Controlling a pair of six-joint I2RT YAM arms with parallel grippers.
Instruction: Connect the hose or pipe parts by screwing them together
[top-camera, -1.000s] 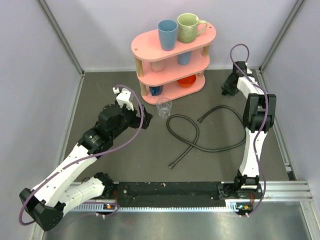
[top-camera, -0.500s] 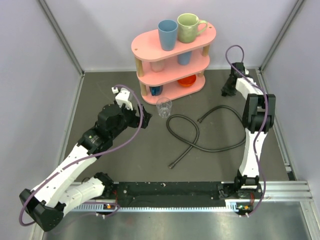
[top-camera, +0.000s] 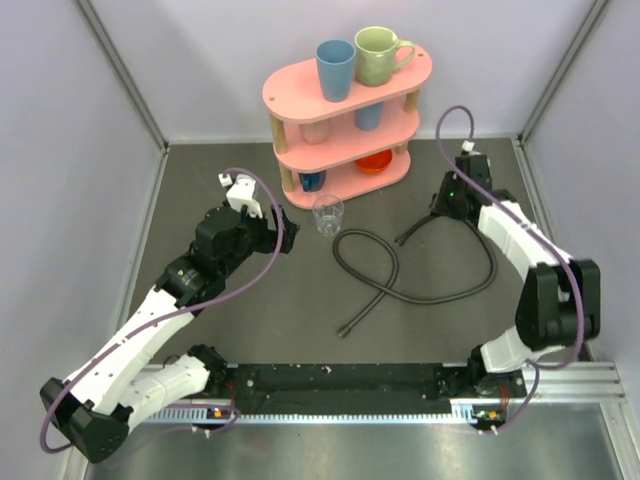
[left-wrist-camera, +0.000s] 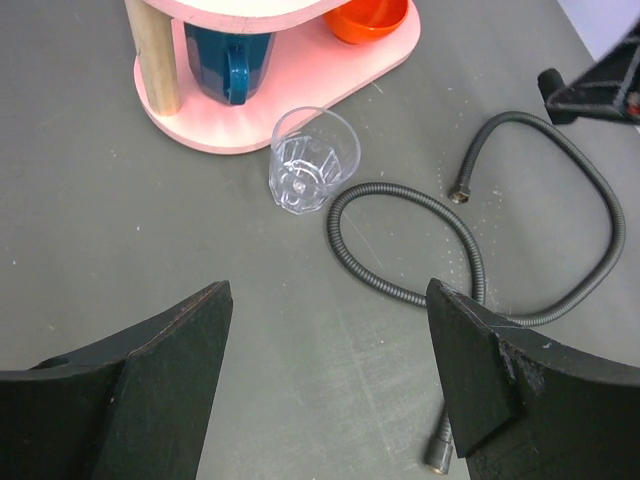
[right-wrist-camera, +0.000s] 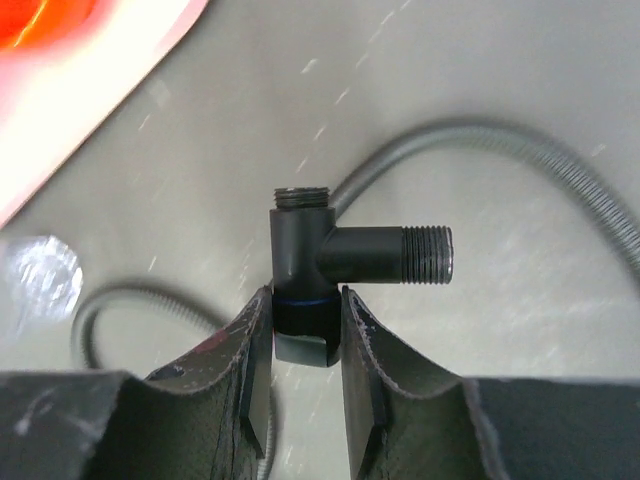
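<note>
**Right wrist view: T-fitting (right-wrist-camera: 330, 255) pinched above hose parts (right-wrist-camera: 480, 127)**

Your right gripper (right-wrist-camera: 305, 318) is closed narrowly on the stem of the matte black fitting. Two of its ends are threaded. Below it, the ribbed, flexible hose parts lie in crossing loops on the grey tabletop (top-camera: 300, 300), from the middle toward the right edge. Your left gripper (left-wrist-camera: 325, 300) hangs with its jaws wide and holds nothing, near a faceted clear glass (left-wrist-camera: 313, 160). The glass stands just in front of a pink tiered shelf (top-camera: 285, 95) of cups (top-camera: 335, 68) at the far edge. A second ago your right arm was by the far right corner, and it has swung in over the hose.
</note>
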